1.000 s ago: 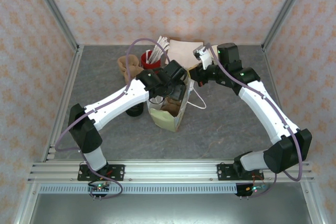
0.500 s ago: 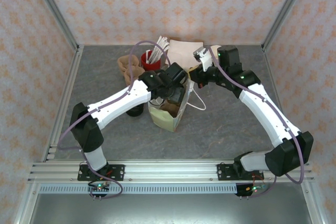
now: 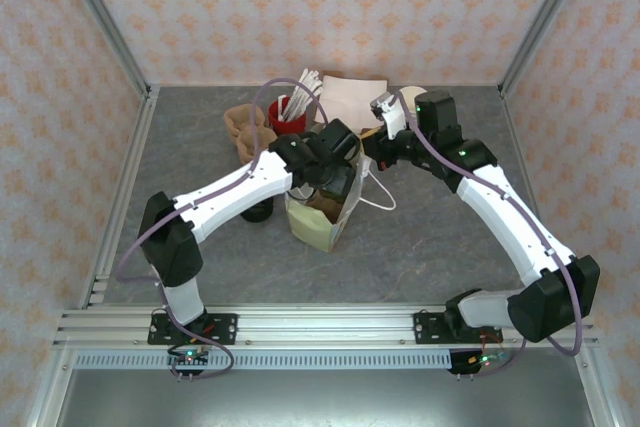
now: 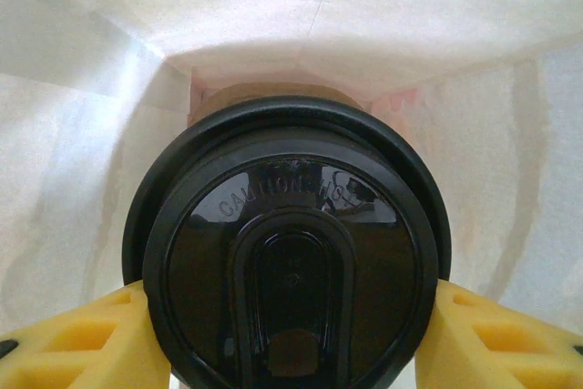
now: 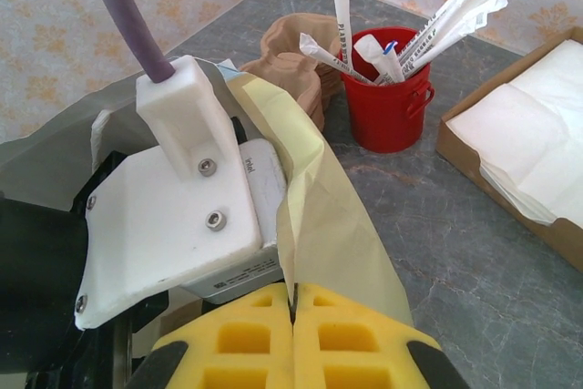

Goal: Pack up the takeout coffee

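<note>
Gripping from both sides, the left gripper [image 4: 291,339] has its jaws set partway apart around the takeout coffee [image 4: 287,252]: in the left wrist view its yellow foam pads [image 4: 77,343] run in under the rim of the black lid on the left and on the right, and the cup sits squarely between them, so the cup is held. The cup hangs inside the paper bag [image 4: 383,34], whose pale creased walls close round it on every side; a sliver of the brown cup carrier at the bottom of the bag shows just past the far edge of the lid. In the top view the left gripper [image 3: 330,162] reaches down into the open mouth of the paper bag [image 3: 318,229], which stands upright near the middle of the table [image 3: 450,247]. The right gripper [image 5: 293,321] has its two yellow pads pressed flat together on the bag's upper edge, the thin paper pinched in the seam between them, just beside the left arm's white wrist housing [image 5: 173,225]. Raised lettering curves across the lid and begins "CAUTION"; the rest I cannot read for certain. Print on the housing's side is too small to read. Beyond the bag stand a red bucket [image 5: 387,107] of wrapped straws, a brown cup carrier and a cardboard tray [image 5: 455,148] of white napkins
</note>
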Controlling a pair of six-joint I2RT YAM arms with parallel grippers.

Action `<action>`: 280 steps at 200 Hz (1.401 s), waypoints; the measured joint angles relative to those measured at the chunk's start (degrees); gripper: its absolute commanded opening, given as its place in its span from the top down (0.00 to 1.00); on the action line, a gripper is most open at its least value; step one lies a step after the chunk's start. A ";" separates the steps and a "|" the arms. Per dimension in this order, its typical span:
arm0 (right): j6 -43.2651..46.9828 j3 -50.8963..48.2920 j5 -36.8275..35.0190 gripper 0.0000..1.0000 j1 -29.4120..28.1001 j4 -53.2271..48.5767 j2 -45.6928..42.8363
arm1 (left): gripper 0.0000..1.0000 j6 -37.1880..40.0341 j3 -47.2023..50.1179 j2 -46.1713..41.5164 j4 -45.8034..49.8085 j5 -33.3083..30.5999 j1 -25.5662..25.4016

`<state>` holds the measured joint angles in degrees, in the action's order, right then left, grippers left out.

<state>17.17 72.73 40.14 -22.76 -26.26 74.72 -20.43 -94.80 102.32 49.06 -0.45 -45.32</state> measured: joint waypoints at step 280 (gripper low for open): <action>-2.84 -4.28 -4.48 1.00 -0.20 -0.66 -3.32 | 0.48 0.00 -5.62 8.87 0.81 2.05 0.48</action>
<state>14.33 68.45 35.66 -22.96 -26.92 71.40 -20.43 -100.42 111.20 49.87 1.61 -44.84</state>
